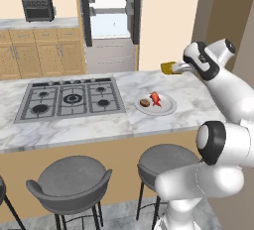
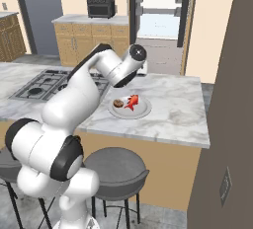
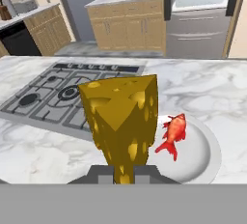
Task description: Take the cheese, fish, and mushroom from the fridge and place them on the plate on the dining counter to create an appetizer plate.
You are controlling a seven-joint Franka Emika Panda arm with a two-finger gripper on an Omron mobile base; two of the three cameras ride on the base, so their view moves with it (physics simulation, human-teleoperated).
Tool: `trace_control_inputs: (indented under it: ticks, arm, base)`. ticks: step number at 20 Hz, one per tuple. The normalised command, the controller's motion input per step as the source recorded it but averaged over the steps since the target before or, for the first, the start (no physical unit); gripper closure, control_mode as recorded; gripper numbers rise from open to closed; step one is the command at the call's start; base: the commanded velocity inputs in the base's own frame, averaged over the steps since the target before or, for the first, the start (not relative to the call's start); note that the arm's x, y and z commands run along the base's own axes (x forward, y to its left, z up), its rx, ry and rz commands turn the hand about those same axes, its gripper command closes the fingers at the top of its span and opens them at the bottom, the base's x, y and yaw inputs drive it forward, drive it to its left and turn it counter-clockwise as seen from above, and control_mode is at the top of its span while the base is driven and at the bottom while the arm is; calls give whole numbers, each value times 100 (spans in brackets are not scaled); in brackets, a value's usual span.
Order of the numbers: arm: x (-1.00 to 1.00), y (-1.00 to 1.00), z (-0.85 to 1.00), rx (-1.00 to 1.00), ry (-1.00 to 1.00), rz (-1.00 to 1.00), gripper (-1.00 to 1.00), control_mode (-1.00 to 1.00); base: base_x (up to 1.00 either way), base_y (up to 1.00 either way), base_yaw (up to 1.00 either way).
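Above the dining counter (image 1: 163, 117), off to the plate's far right corner, the gripper (image 1: 179, 68) hangs with the cheese (image 1: 169, 68) pinched at its narrow end, jaws pressed tight on the wedge. From the hand view the cheese (image 3: 122, 117) stands up tall and fat out of the fingertips, so most of its bulk is beyond the grip. That looks like a stiff, holey chunk, light enough, but held by its thin tip it could pivot or slip if swung hard. A lower, gentler carry seems wise.

On the plate (image 1: 167, 107) the fish (image 1: 155, 98) and the mushroom (image 1: 145, 102) lie close together, left of centre. The fish's (image 3: 173, 132) spiky fins could snag, so the bare right half of the plate (image 3: 202, 155) looks like the safest landing spot. Behind, the fridge (image 1: 110, 6) stands with its door open.
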Motion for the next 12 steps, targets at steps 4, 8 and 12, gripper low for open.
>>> trace_control_inputs:
  ticks: [4, 8, 12]
  arm:
    - [29, -20, -60, -6, 4, 0, 100, -100]
    - [29, -18, -64, -4, 4, 0, 100, -100]
    - [34, -20, -64, -4, 5, 0, 100, -100]
  base:
    - [0, 0, 0]
    - [0, 0, 0]
    - [0, 0, 0]
